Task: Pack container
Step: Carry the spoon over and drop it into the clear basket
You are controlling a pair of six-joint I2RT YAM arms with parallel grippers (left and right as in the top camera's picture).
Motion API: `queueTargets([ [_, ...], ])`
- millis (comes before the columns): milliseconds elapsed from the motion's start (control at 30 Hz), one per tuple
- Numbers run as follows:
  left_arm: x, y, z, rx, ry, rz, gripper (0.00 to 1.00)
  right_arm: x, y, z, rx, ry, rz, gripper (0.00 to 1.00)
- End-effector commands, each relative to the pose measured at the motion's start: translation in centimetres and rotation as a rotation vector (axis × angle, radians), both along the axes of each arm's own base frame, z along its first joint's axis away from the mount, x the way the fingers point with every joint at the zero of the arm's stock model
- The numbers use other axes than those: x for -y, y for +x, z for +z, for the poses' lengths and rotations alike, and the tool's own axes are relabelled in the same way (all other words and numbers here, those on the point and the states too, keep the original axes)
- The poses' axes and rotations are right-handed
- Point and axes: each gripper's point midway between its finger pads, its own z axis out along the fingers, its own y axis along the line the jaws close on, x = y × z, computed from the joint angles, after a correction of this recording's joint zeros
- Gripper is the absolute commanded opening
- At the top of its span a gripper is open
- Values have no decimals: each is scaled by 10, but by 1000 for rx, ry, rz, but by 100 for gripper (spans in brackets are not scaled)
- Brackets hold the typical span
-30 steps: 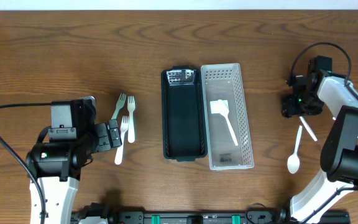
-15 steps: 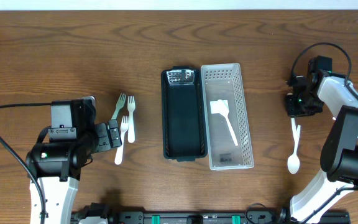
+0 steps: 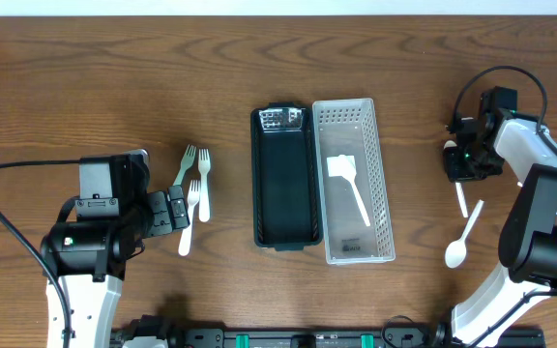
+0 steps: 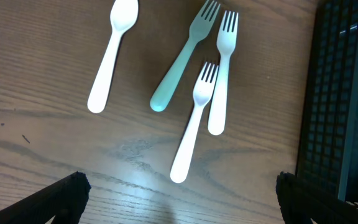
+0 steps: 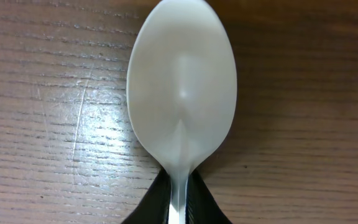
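The black container (image 3: 283, 179) lies at the table's middle, with a clear perforated basket (image 3: 380, 193) beside it holding a white utensil (image 3: 348, 184). My right gripper (image 3: 462, 159) (image 5: 179, 202) is shut on the neck of a white spoon (image 5: 182, 87); its handle (image 3: 460, 200) sticks out below. A second white spoon (image 3: 460, 242) lies loose nearby. My left gripper (image 3: 177, 208) (image 4: 182, 202) hangs open above the wood, just short of two white forks (image 4: 194, 118), a green fork (image 4: 182, 62) and a white spoon (image 4: 112, 53).
The black container's edge (image 4: 340, 93) runs along the right of the left wrist view. A cable (image 3: 8, 232) loops from the left arm. The right arm's body (image 3: 544, 222) stands beside the loose spoon.
My right gripper has shut on the spoon's neck. The loose spoon on the right has swung to a slant. The left arm has not moved.
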Motion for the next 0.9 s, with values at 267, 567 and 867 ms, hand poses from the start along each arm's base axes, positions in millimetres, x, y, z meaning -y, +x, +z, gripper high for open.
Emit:
queueTargets([
  [267, 0, 3, 7, 19, -5, 5, 98, -1, 8, 5, 7, 25, -183, 1],
  [567, 0, 3, 7, 18, -5, 5, 98, -51, 47, 150, 291, 52, -190, 1],
  [867, 0, 3, 7, 17, -5, 5, 98, -174, 17, 221, 408, 212, -127, 1],
])
